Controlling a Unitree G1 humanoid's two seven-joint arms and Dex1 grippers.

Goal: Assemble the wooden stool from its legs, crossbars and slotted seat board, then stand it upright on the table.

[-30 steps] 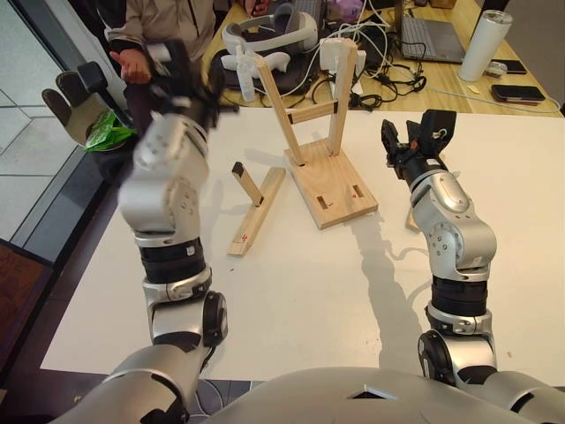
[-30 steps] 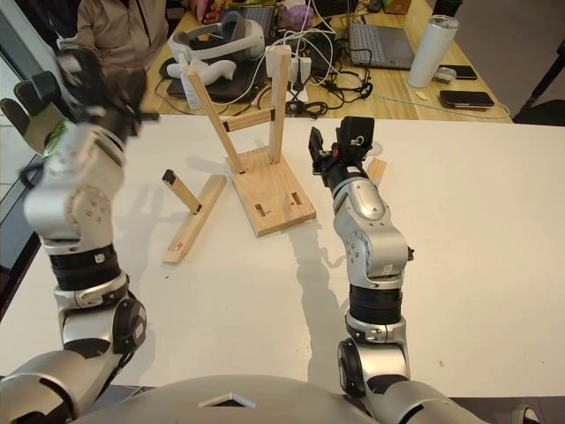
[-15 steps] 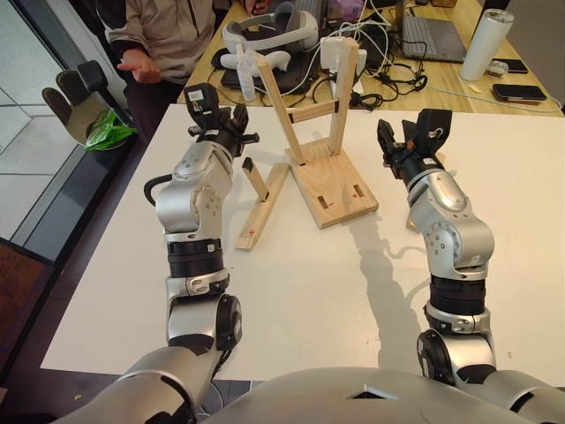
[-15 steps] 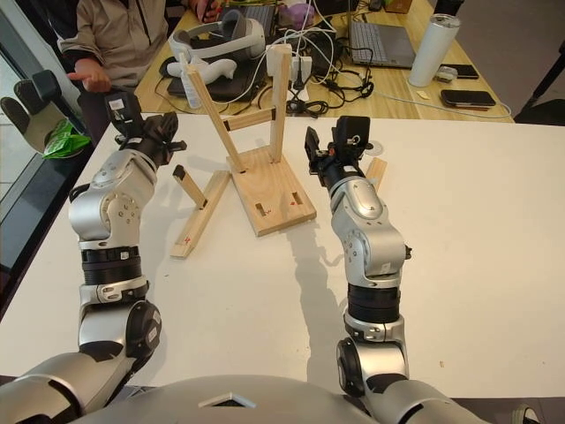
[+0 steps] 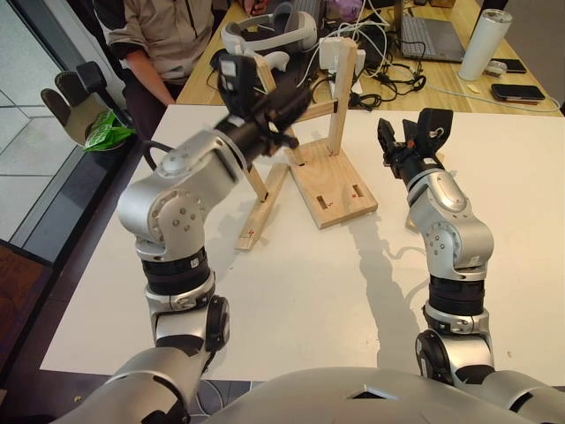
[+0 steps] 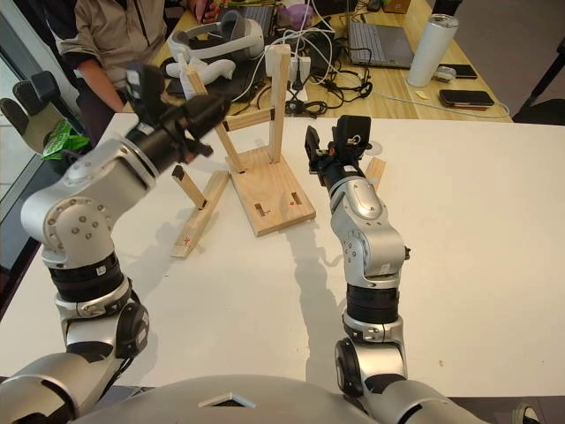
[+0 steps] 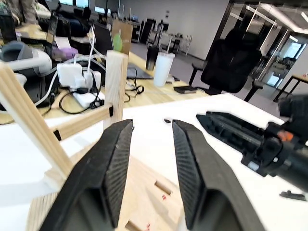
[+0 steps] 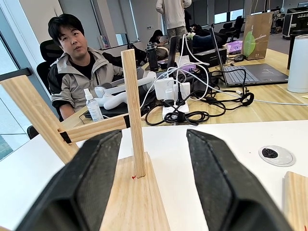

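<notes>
Wooden seat board (image 5: 334,184): one, lying flat on the white table (image 6: 477,247), slots facing up.
Fitted legs: two, standing in the board's far end, a slanted leg (image 8: 38,115) and a straighter leg (image 8: 133,110).
Crossbar (image 8: 96,129): one, joining those two.
Loose leg (image 6: 199,216): one, flat just left of the board, with one short crossbar (image 6: 184,185) sticking up from it.
Further wooden piece (image 6: 377,169): one, beside the right arm, partly hidden.
Left gripper (image 7: 150,126): fingers spread, empty, above the board beside the slanted leg.
Right gripper (image 8: 154,139): fingers wide apart, empty, right of the board, facing the fitted legs.
</notes>
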